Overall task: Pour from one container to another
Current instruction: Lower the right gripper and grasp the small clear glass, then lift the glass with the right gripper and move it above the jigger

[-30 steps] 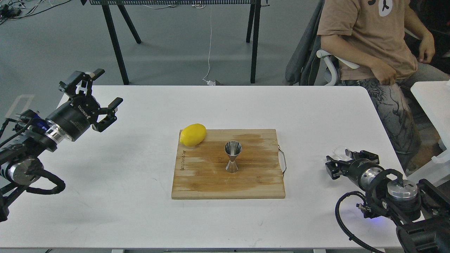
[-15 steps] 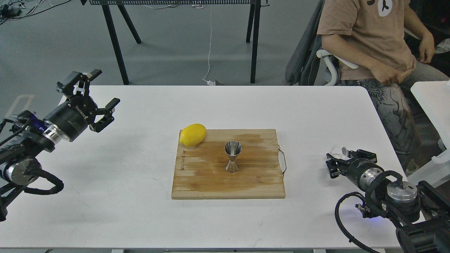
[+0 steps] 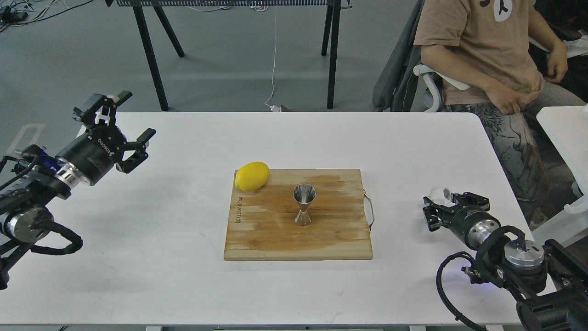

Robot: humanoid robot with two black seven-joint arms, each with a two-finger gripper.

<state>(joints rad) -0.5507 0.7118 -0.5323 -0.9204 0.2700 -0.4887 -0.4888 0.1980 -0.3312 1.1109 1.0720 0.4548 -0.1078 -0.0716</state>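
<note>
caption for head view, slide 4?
Right end effector at the glass cup; jigger waits on the cutting board.

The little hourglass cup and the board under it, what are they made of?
The hourglass cup looks like polished steel: silvery, with bright reflections. The board looks like wood or bamboo: tan, with long grain stripes and darker patches, and a thin metal handle on its right edge.

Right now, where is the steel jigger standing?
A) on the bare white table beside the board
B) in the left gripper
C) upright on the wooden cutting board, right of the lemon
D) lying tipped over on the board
C: the jigger stands upright on the cutting board, apart from the lemon at the board's far left corner.
</note>
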